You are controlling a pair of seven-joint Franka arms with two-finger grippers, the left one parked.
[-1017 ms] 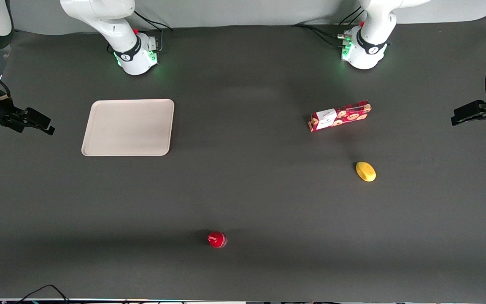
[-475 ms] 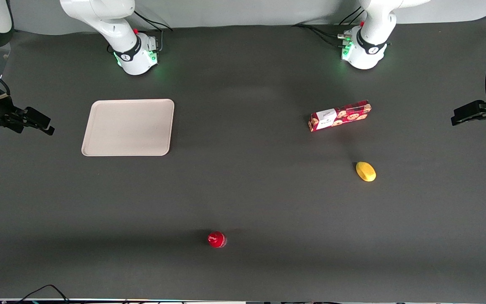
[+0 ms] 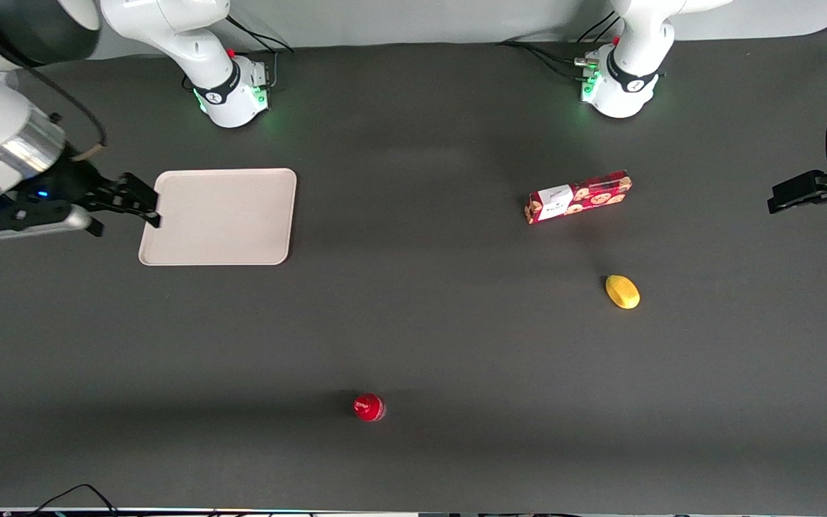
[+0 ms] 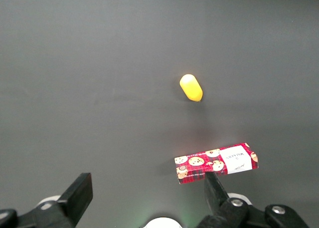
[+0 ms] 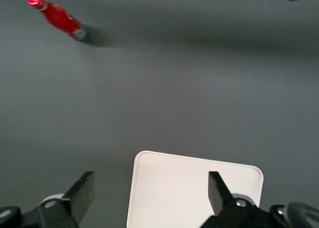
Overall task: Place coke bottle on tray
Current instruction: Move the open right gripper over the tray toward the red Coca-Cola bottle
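Observation:
The coke bottle stands upright on the dark table, seen as a red disc, nearer the front camera than everything else; the right wrist view shows it slim and red with a silvery base. The beige tray lies flat toward the working arm's end of the table, near that arm's base; it also shows in the right wrist view. My right gripper hangs open and empty above the tray's outer edge, well away from the bottle. In the right wrist view its fingers stand wide apart.
A red cookie box lies toward the parked arm's end of the table, and a yellow lemon-like object lies nearer the front camera than the box. Both show in the left wrist view, box and yellow object. Cables lie by the table's front edge.
My right gripper has swung inward from the table's end to the tray's outer edge. The bottle, tray, box and yellow object have not moved.

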